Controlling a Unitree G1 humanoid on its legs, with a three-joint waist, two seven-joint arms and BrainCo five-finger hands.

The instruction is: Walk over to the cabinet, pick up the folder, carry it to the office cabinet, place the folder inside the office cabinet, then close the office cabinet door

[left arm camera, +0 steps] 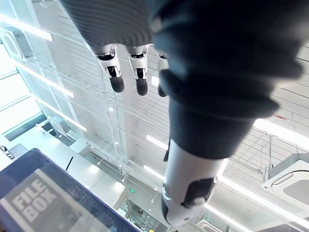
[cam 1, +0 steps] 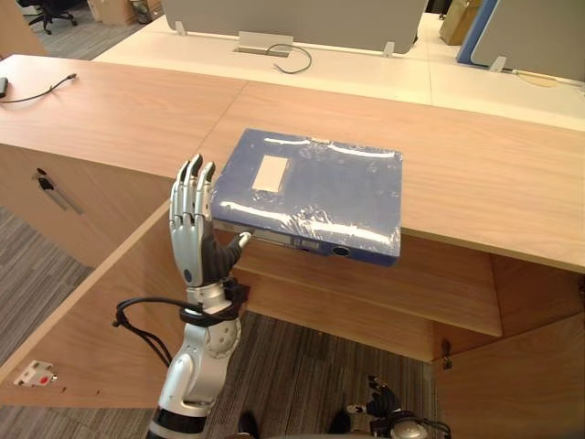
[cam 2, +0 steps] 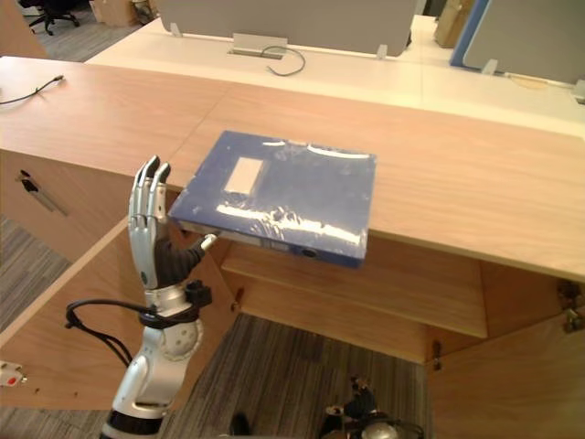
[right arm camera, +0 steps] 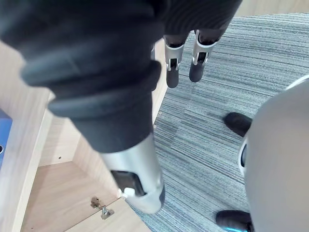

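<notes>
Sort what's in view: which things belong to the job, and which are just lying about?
Job: folder; cabinet, its door open; left hand, open beside the folder; right hand, hanging low.
Lying about: black cable; grey cable.

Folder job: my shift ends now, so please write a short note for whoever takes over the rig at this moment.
Left hand: open, fingers straight, raised beside the folder's near left corner, thumb toward its edge; no grip yet.
Right hand: open, hanging low, idle.
Folder: flat on the cabinet top, overhanging the front edge; the door below it stands open.
Done: robot stands at the cabinet.
Left: pick up, carry, place inside, close the door.
</notes>
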